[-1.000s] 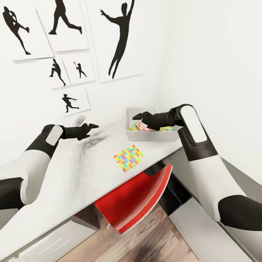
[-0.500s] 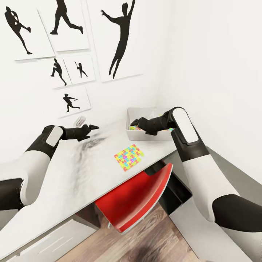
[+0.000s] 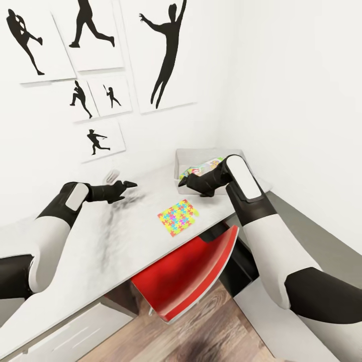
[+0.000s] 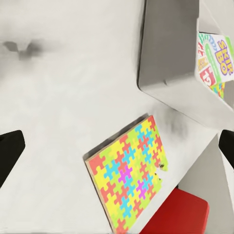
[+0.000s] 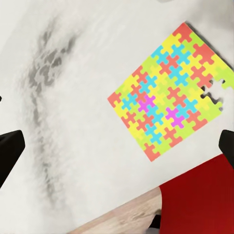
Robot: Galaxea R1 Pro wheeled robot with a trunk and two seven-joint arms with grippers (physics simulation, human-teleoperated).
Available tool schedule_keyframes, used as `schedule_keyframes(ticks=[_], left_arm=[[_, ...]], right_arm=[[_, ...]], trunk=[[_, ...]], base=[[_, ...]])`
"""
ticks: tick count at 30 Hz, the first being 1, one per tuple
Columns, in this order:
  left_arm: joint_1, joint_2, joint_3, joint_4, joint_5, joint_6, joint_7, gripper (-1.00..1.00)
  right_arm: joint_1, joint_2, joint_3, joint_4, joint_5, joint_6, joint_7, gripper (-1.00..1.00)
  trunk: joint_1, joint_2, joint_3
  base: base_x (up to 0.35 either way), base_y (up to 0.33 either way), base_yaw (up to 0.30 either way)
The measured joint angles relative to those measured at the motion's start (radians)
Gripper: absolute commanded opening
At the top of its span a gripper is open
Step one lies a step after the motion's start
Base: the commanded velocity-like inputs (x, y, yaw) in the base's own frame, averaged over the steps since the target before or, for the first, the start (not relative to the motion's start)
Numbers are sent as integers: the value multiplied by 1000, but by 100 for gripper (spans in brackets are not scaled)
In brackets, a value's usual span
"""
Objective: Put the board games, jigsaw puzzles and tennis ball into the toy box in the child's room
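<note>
Since one jigsaw puzzle [image 3: 177, 217] lies beside the toy box [image 3: 182, 162], my empty right pincer [image 3: 182, 182] hovers spread above it.

Glossy red moulded chair [image 3: 186, 274], tucked partly under the desk edge, curved back tilted outward; red surface also at the edge of the left wrist view [image 4: 178, 214] and the right wrist view [image 5: 200, 200]. Warm brown wood-plank floor [image 3: 201, 332] beneath it. Six white rectangular wall panels with black baseball-player silhouettes: large leaping figure [image 3: 168, 53], running figure [image 3: 90, 25], kicking figure [image 3: 22, 37], two small ones side by side [image 3: 80, 98] [image 3: 110, 95], and a lower batter [image 3: 95, 141]. Plain white walls [image 3: 296, 85] meeting at a corner.
</note>
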Motion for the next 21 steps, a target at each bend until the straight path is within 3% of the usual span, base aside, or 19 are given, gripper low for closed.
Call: schedule_keyframes(ticks=[9,12,17,21], left_arm=[[18,17,-1,0,0,1,-27,100],[21,21,-2,0,0,1,-33,100],[31,24,-2,0,0,3,-39,100],[38,28,-1,0,0,10,-41,100]], right_arm=[[1,1,18,-2,2,0,-3,100],[2,1,50,-3,4,0,-3,100],[2,2,139,-3,6,-11,-3,100],[2,2,167,-3,8,-30,-3,100]], trunk=[[0,0,0],[0,0,0],[0,0,0],[0,0,0]], base=[[0,0,0],[-41,0,0],[-106,0,0],[-50,0,0]])
